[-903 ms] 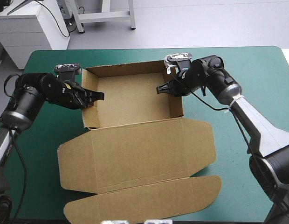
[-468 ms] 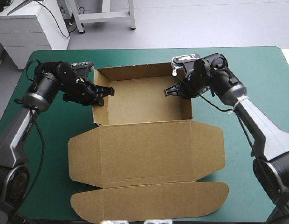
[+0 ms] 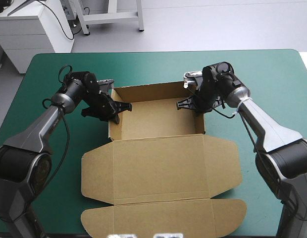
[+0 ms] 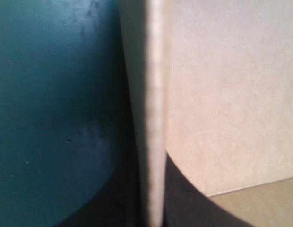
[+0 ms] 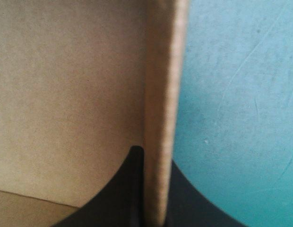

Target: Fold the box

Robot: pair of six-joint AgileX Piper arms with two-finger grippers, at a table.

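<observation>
The brown box [image 3: 158, 116] stands as an open tray in the middle of the teal-green table, its lid [image 3: 161, 171] lying flat toward the near edge. My left gripper [image 3: 115, 107] is shut on the box's left wall, one black finger inside and one outside. In the left wrist view that wall's edge [image 4: 155, 118] runs straight up between the fingers. My right gripper [image 3: 192, 102] is shut on the box's right wall near its far corner. The right wrist view shows that wall [image 5: 161, 118] pinched between the black fingers, with the tray's inside on one side.
Bare teal-green cover [image 3: 272, 79] lies on both sides of the box and beyond it. The lid's rounded front flap [image 3: 163, 218] reaches close to the table's near edge.
Both grippers have carried the box to the right and slightly toward me. The left arm has stretched further across the table. The right hold on the side wall stayed the same, while the left gripper has closed further.
</observation>
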